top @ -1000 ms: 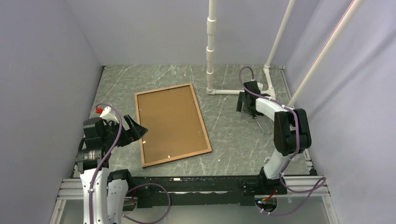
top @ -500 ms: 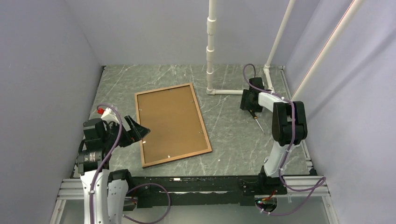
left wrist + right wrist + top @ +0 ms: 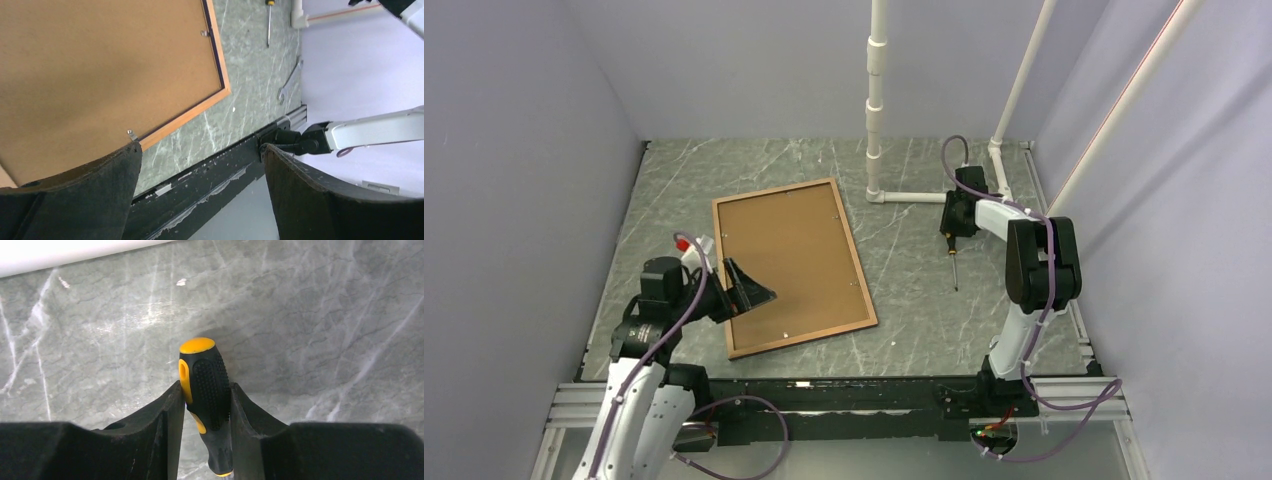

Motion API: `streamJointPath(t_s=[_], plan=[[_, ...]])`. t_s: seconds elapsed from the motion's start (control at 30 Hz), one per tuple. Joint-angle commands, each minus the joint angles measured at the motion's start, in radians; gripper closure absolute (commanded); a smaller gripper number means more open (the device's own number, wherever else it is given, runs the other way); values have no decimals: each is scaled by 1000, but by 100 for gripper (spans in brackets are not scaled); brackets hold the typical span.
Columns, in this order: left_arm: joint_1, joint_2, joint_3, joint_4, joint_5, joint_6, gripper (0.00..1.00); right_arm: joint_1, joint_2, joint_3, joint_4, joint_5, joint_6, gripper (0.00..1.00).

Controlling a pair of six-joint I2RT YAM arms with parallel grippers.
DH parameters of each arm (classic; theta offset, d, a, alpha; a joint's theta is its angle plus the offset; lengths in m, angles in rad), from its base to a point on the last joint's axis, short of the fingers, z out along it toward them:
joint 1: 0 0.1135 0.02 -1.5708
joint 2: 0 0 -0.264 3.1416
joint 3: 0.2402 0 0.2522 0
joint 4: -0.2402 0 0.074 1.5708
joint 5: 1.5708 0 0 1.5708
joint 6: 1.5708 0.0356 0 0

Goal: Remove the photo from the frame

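The frame lies face down on the marble table, its wood-coloured border around the photo's brown hardboard back. The printed side is hidden. Small metal clips hold the back in place. My left gripper hovers open above the frame's near-left corner with nothing between its fingers. At the back right, my right gripper is shut on the black-and-yellow handle of a screwdriver, whose shaft points toward the near edge.
A white pipe stand rises behind the frame, with a pipe foot along the table by the right gripper. A small wrench lies near the right arm's base. Grey walls close in on both sides. The black rail runs along the near edge.
The right gripper closed on the screwdriver's handle, and the screwdriver swung to point at the near edge. The left arm moved right, bringing its open gripper over the frame's near-left corner.
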State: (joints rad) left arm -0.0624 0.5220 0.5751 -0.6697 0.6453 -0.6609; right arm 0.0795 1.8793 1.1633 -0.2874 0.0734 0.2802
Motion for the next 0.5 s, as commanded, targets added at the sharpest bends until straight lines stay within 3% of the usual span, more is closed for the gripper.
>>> streamJointPath(t_s=[0.0, 0.27, 0.47], plan=[[-95, 29, -46, 151, -48, -109, 6, 33, -31, -19, 10, -66, 23, 99], [-209, 110, -94, 323, -60, -187, 6, 129, -181, -84, 62, -241, 121, 100], [-250, 155, -98, 387, -86, -193, 5, 236, -330, -234, 312, -493, 368, 100]])
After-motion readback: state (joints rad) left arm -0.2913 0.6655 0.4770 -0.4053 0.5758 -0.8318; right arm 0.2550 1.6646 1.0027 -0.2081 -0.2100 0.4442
